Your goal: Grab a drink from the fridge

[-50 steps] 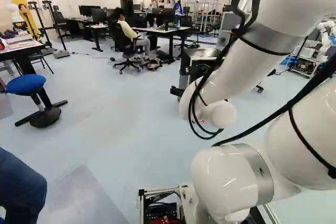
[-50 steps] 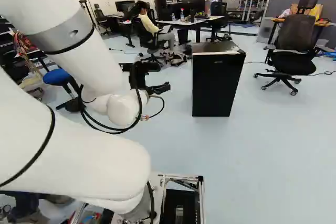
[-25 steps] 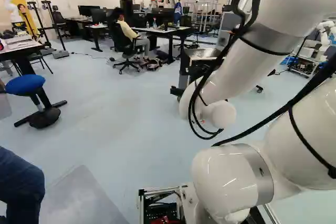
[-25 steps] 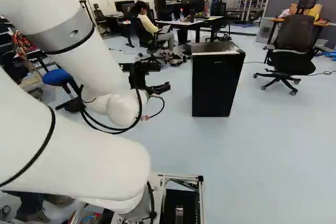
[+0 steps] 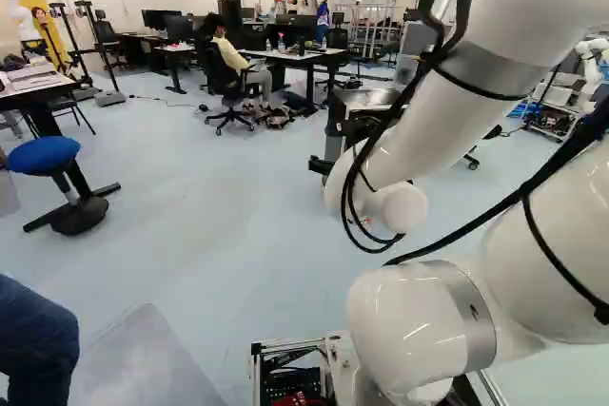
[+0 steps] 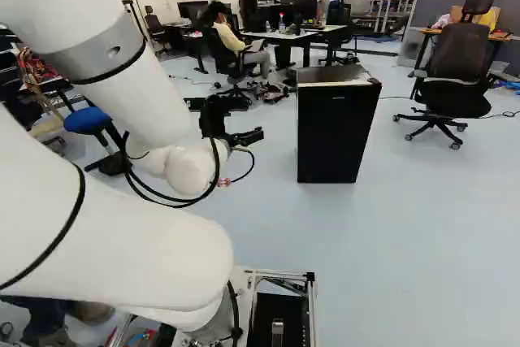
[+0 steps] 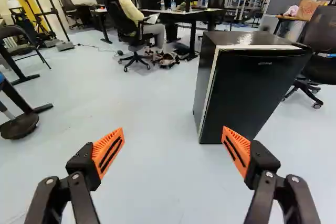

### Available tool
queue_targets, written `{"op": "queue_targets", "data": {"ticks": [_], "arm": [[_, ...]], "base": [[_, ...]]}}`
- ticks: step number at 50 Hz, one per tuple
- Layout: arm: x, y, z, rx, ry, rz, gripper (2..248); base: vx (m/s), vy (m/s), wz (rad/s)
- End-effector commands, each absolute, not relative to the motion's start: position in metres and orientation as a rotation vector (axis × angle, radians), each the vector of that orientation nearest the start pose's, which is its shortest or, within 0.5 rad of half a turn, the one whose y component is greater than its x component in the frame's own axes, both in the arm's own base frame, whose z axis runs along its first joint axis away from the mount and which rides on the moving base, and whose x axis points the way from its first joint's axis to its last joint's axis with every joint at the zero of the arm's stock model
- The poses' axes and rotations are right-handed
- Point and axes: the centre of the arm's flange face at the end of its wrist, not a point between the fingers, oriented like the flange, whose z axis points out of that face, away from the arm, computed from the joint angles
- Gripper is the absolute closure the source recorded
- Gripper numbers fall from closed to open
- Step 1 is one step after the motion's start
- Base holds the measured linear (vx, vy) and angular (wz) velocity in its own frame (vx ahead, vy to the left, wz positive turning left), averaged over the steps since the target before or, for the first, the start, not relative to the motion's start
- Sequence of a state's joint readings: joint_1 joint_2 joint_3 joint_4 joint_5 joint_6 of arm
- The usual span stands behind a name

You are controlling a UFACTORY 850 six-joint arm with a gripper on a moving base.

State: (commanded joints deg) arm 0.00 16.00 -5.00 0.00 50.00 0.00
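"How do your jaws stand?"

"Spread wide, an orange pad [image 7: 108, 153] on each."

"And the fridge?"

"Black and upright on the floor [image 6: 422, 241], ahead of my jaws and apart from them. Find the fridge [image 6: 335, 132] just right of the middle of the right base view."

"Farther out?"

"An office chair [image 6: 455, 71], upper right there; a blue stool [image 5: 44, 155], left base view's left side."

Here's the count: one black fridge [image 7: 252, 87], one blue stool [image 5: 46, 153], one white arm [image 6: 138, 83] with one gripper [image 6: 258, 133] showing two orange pads [image 7: 109, 151]! Two pale bottles [image 7: 173, 2] up on a desk [image 6: 280, 36], two tall stands [image 7: 65, 46], and office chairs [image 6: 457, 58], at least four, exact total too crowded to call!
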Motion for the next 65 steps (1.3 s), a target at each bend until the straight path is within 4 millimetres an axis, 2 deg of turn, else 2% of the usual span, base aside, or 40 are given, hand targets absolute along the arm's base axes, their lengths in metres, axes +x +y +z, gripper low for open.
{"op": "queue_targets", "data": {"ticks": [33, 65], "arm": [[0.2703, 0.0000, 0.3656, -2.558, 0.000, -1.824, 3], [0.2703, 0.0000, 0.3656, -2.558, 0.000, -1.824, 3]], "base": [[0.094, -0.033, 0.005], [0.081, -0.063, -0.038]]}}
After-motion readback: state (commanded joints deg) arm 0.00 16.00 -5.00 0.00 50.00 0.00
